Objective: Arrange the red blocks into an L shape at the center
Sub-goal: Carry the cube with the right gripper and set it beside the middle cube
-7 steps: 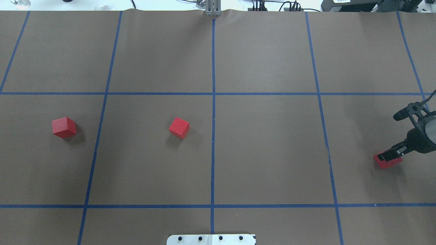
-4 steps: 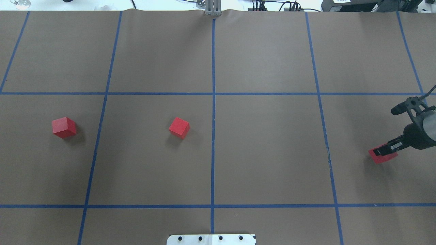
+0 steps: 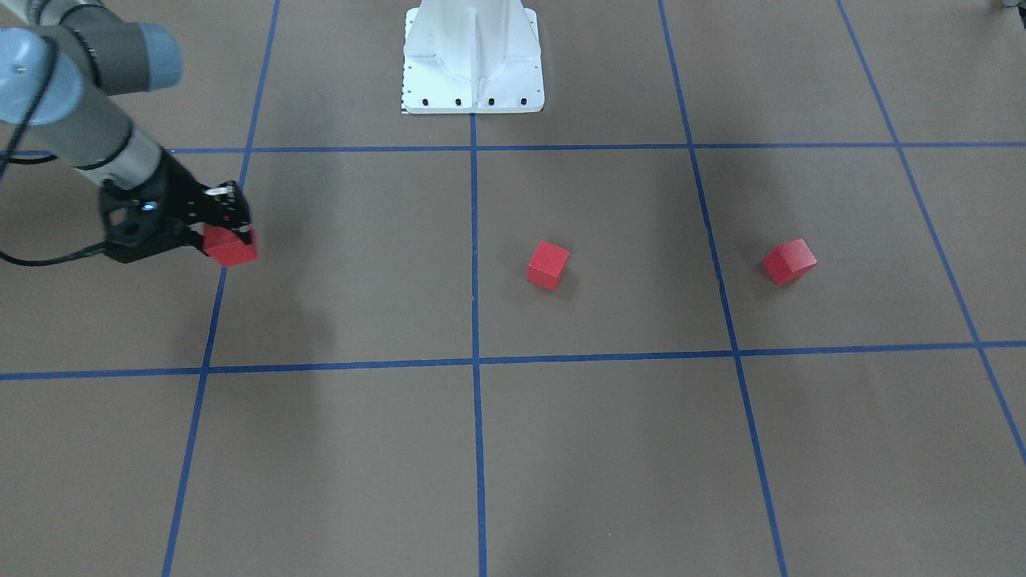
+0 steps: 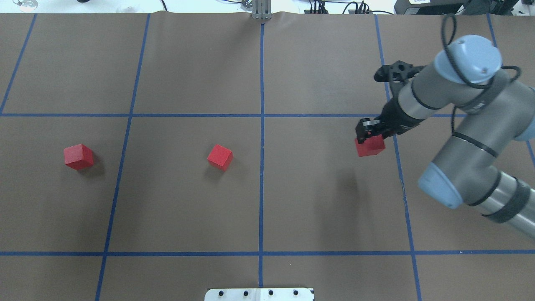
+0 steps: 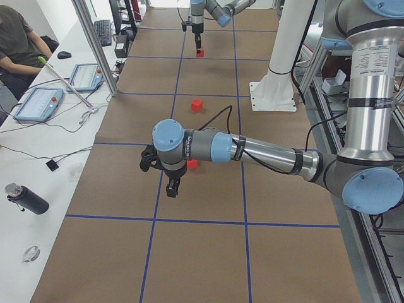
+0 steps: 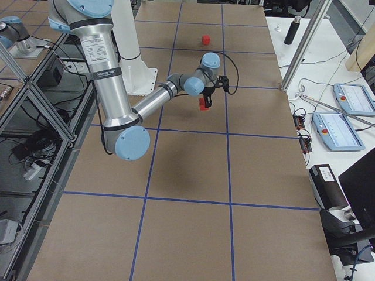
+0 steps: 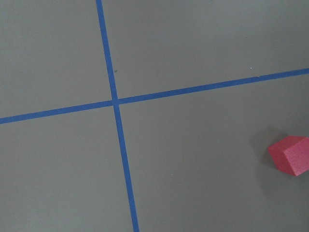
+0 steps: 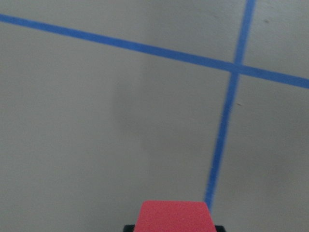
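Three red blocks show. My right gripper [image 4: 369, 138] is shut on one red block [image 4: 370, 146] and holds it above the brown surface, just left of the right-hand vertical blue line; it also shows in the front view [image 3: 232, 244] and low in the right wrist view [image 8: 175, 217]. A second block [image 4: 220, 157] lies just left of the central blue line [image 4: 261, 175]. The third block [image 4: 78, 156] lies far left. My left gripper [image 5: 172, 187] shows only in the exterior left view, near a block [image 5: 192, 165]; I cannot tell whether it is open or shut.
The robot's white base [image 3: 473, 60] stands at the near table edge on the central line. Off the far edge are cables, tablets [image 5: 38, 103] and a seated operator [image 5: 19, 38]. A metal post [image 4: 261, 10] stands at the far end of the central line.
My right arm has swung in from the right table edge, carrying its red block leftward and away from the robot. The other two blocks have not moved.
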Available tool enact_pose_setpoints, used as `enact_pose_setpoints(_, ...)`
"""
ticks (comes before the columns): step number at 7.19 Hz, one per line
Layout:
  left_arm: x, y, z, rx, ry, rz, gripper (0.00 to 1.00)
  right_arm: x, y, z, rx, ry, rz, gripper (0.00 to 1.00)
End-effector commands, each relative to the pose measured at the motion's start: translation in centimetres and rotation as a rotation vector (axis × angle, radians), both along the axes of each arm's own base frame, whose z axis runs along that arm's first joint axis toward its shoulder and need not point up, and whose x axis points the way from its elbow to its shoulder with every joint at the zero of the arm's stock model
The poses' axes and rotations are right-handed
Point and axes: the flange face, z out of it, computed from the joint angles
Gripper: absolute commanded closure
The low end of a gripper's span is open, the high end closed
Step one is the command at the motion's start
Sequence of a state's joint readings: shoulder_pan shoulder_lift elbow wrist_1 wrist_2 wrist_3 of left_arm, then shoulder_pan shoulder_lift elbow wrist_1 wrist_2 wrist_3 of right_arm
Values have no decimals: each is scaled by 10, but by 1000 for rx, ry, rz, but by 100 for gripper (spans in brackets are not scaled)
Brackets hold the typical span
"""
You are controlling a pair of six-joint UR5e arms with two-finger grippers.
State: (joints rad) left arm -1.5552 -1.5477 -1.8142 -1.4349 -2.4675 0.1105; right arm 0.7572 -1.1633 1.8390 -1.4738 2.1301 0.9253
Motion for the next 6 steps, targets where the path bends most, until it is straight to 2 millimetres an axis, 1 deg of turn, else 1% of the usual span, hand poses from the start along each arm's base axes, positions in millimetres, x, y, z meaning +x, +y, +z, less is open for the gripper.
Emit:
enact_pose_setpoints(1,1,-3,-2,23,1,2,0,-106,-6,-98,-72,6,99,100)
enact_pose_setpoints(2,3,-6,-7,37,3,4,0,-146,-4,-109,-76,36,117,100)
enact_pose_setpoints(3,13,-9,-13,23,9,-19,0,-171,2,-121,-93,43,132,100)
enact_pose_setpoints(4,37,-14,-23,-16,24,-69,0,-190,10,-123,-118,53,128,100)
enact_pose_setpoints(5,70,-17,-36,-83,52,-140,0,-196,13,-123,-134,56,132,100)
enact_pose_setpoints(6,107,-22,-56,-179,90,-211,0,-202,15,-121,-145,43,139,100)
